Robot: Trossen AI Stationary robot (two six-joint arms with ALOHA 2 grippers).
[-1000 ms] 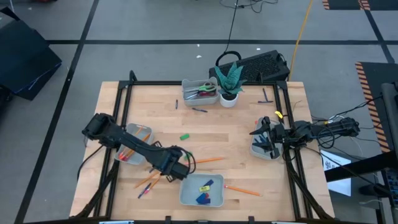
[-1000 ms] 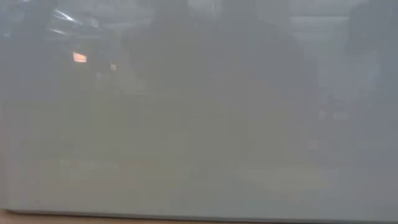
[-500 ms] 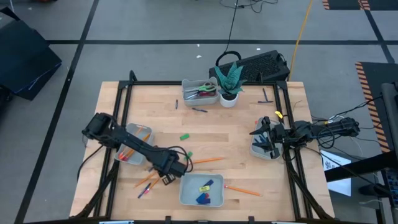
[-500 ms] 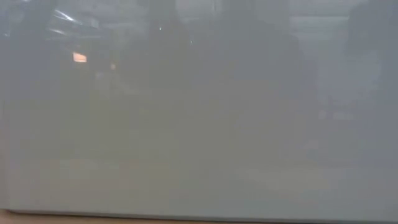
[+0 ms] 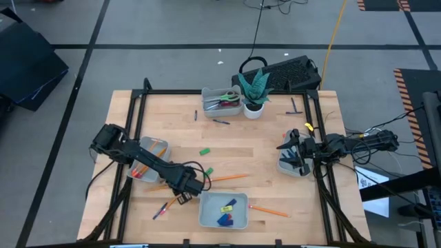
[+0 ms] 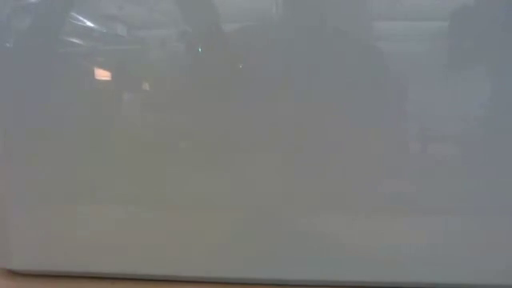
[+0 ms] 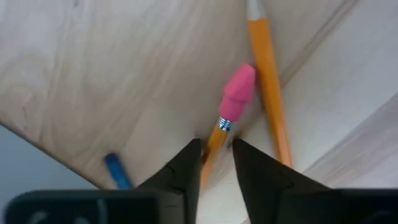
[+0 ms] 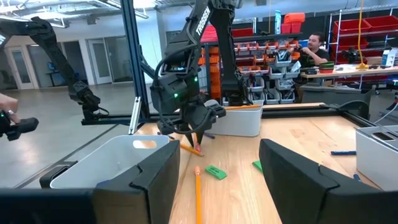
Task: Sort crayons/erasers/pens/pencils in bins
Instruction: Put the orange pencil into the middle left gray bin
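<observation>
Pencil to grip: we see an orange pencil (image 7: 214, 144) with a pink eraser tip between the closing left gripper (image 7: 216, 151) fingers.
Pencil place: we find it near the table's (image 5: 269, 148) front, just left of the front bin (image 5: 205, 218).
Right gripper (image 5: 288, 147): we see it spread wide over the right-edge bin (image 5: 284, 167).

The wooden table (image 5: 269, 148) carried four grey bins: one (image 5: 220, 103) at twelve o'clock beside a white plant pot (image 5: 253, 109), one (image 5: 146, 157) at nine, one (image 5: 224, 211) at six, one (image 5: 293, 164) at three. Loose on the wood lay two green erasers (image 5: 204, 151), an orange pencil (image 5: 231, 178) near centre, another (image 5: 270, 211) toward five, and a dark pen (image 5: 220, 122) at twelve
</observation>
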